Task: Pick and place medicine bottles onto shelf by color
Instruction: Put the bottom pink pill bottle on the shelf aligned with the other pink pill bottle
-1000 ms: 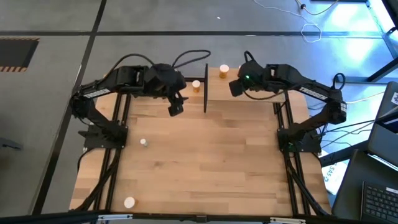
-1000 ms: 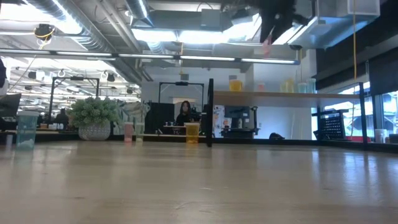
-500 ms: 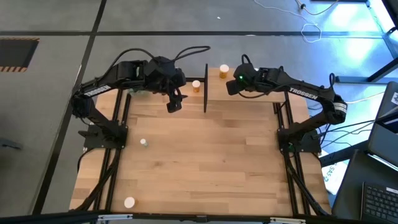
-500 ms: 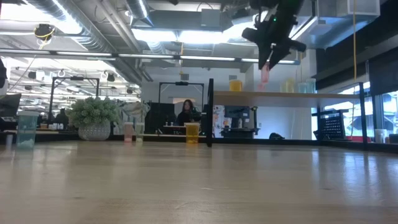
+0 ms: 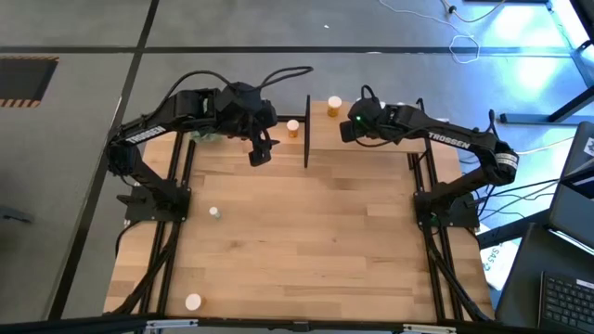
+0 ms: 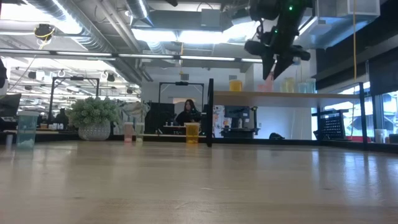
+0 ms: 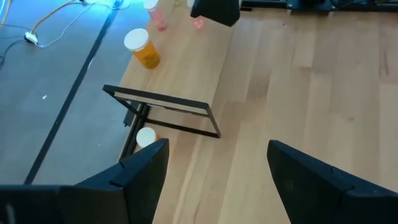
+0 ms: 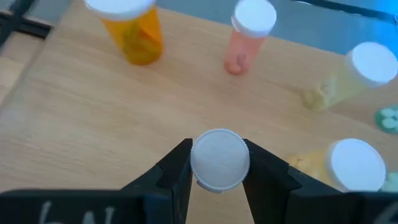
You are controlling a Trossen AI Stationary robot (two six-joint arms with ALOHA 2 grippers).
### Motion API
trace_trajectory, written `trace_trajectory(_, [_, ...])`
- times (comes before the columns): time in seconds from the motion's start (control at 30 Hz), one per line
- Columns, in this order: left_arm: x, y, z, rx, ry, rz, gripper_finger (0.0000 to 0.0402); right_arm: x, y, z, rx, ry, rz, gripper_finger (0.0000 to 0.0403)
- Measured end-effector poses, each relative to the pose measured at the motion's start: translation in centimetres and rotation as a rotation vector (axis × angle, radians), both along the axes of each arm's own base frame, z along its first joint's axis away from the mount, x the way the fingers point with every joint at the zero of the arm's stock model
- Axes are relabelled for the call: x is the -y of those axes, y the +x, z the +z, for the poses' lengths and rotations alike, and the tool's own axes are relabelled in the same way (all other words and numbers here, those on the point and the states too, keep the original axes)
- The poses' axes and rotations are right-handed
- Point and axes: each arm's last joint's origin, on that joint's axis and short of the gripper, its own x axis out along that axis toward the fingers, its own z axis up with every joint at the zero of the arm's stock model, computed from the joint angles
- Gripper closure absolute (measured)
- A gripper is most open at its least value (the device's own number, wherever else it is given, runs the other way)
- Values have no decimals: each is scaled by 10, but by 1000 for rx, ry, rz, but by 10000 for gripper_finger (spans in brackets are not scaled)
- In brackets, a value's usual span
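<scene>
Beyond the wooden tabletop (image 5: 316,232) the low view looks into a lit workroom; the landmark here is the shelf (image 6: 280,95), a light-wood board on thin black posts at the table's far edge.

Well short of the shelf, toward the table's near-left side, two white-capped bottles (image 5: 214,212) (image 5: 193,301) lie unsorted, their body colours too small to tell. Left of the shelf, over the table's far edge, the left gripper (image 5: 259,155) hovers with its jaws spread wide and nothing between them. Just left of the shelf's black post stands an orange bottle (image 5: 292,128) at table level, not on the board.

On the shelf itself, work is partly done: an orange bottle (image 8: 129,31) at its left end, then a pink one (image 8: 246,34), then yellowish ones (image 8: 348,78) and a trace of green at the right end. Above the shelf, between the orange and the yellowish groups, the right gripper (image 8: 219,163) pinches a white-capped bottle (image 8: 220,159); the low view shows its body pink (image 6: 268,77), hanging just over the board.

By my reckoning, this pink bottle is about to join its match, and at least three bottles remain off the shelf.
</scene>
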Motion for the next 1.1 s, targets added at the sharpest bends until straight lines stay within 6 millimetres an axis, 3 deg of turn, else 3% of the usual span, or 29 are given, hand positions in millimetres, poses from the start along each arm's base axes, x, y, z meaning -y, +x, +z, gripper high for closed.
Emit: trace_trajectory(1.1, [0, 0, 0, -6, 12, -11, 133, 3, 3, 0, 1, -80, -11, 277])
